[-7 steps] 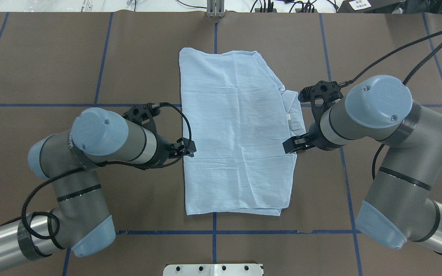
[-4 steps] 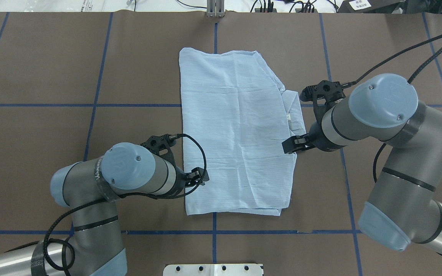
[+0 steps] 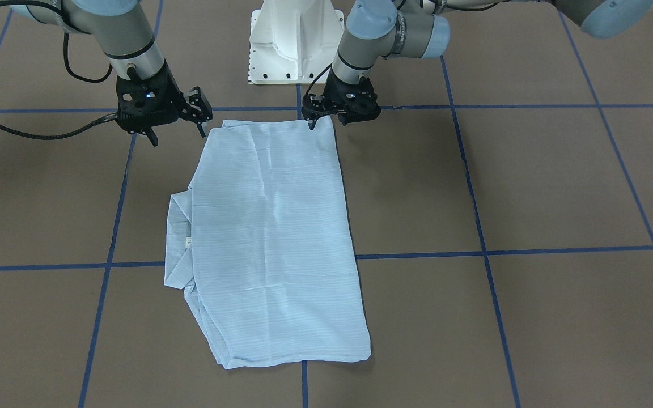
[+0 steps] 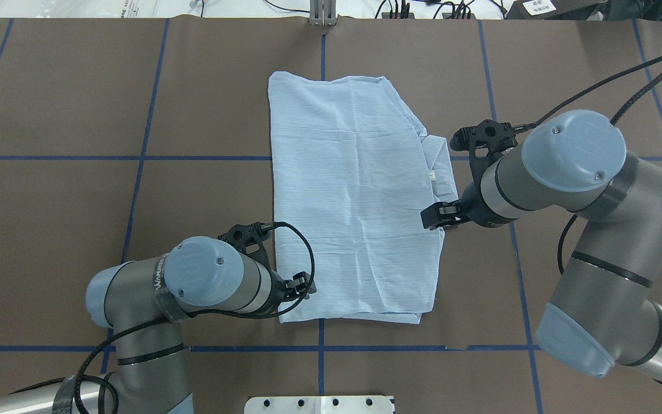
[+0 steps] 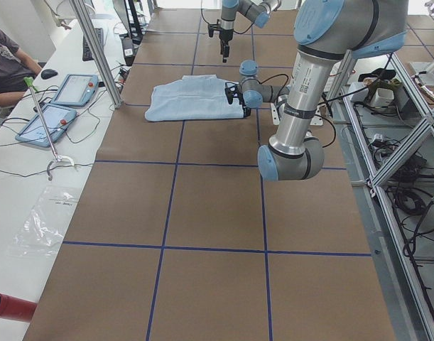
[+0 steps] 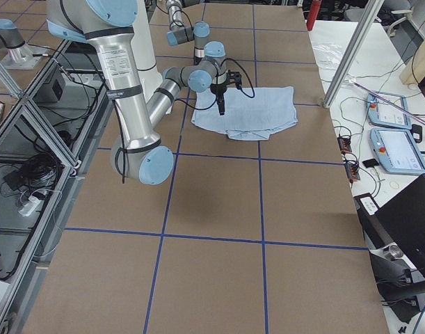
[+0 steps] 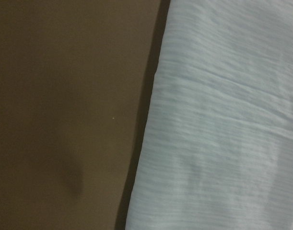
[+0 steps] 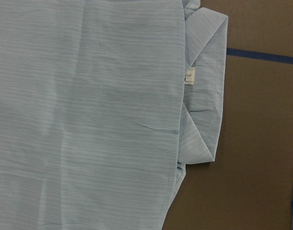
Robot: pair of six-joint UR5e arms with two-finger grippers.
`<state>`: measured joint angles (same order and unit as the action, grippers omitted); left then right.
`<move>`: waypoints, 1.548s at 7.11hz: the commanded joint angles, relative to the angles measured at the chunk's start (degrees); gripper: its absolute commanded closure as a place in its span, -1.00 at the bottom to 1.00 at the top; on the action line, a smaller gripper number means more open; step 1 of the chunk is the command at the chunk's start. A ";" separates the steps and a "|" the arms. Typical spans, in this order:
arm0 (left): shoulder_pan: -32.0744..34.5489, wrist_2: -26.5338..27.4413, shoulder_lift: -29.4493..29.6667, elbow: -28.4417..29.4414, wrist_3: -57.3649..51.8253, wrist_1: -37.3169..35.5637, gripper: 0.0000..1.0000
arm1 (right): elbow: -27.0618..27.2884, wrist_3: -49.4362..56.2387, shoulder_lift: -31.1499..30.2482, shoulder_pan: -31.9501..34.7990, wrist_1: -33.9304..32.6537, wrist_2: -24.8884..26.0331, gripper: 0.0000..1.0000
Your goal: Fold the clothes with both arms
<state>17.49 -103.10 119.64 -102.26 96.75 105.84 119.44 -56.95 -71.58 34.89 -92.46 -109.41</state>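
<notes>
1. Left gripper (image 4: 302, 286) — low at the near-left corner of the shirt (image 4: 354, 195), cloth lying to its right. Fingers seemingly spread, nothing pinched.
2. Shirt — flat in the middle of the table (image 4: 78, 103), folded to a long rectangle. Long axis running straight away from the robot; collar (image 4: 440, 167) poking out past the right edge.
3. Right gripper (image 4: 435, 217) — raised above the right edge about midway along, just on the near side of the collar. Fingers spread, empty.
4. Likely next: a lengthwise fold, near hem carried to the far end. Left gripper the closer to its corner; right one farther from the near-right corner.
</notes>
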 commanded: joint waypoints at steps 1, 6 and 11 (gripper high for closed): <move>-0.09 -0.08 0.51 0.48 0.01 0.07 -0.48 | 0.00 -0.09 -0.05 0.08 0.00 -0.01 -1.00; -1.05 -0.08 0.69 0.92 0.01 0.07 -0.40 | 0.00 0.00 -0.14 0.17 0.00 -0.01 -1.00; -1.05 -0.08 0.69 1.63 0.01 0.07 -0.25 | 0.44 -0.09 -0.14 0.26 0.00 -0.10 -1.00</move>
<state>16.41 -103.18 120.32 -100.68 96.77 105.91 119.71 -57.03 -71.72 35.10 -92.46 -109.44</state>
